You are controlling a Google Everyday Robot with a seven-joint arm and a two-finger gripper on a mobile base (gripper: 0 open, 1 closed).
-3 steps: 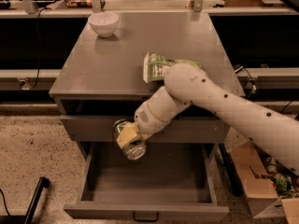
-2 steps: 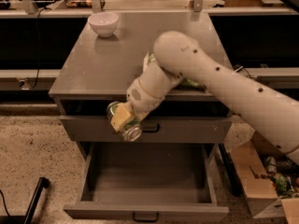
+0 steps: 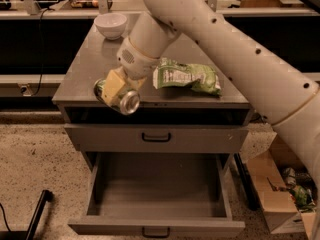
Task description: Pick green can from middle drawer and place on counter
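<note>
My gripper (image 3: 116, 90) is shut on the green can (image 3: 120, 97), which lies tilted with its silver end toward the camera. I hold it above the front left part of the counter (image 3: 90, 69), at the counter's front edge. The middle drawer (image 3: 157, 194) is pulled open below and shows nothing inside. My white arm reaches in from the right across the counter.
A green-and-white snack bag (image 3: 186, 76) lies on the counter right of my gripper. A white bowl (image 3: 110, 24) stands at the counter's back left. The closed handled drawer front (image 3: 156, 137) is above the open drawer. A cardboard box (image 3: 280, 191) sits on the floor at right.
My gripper has lifted the green can up and to the left, from in front of the upper drawer to the counter's front left edge.
</note>
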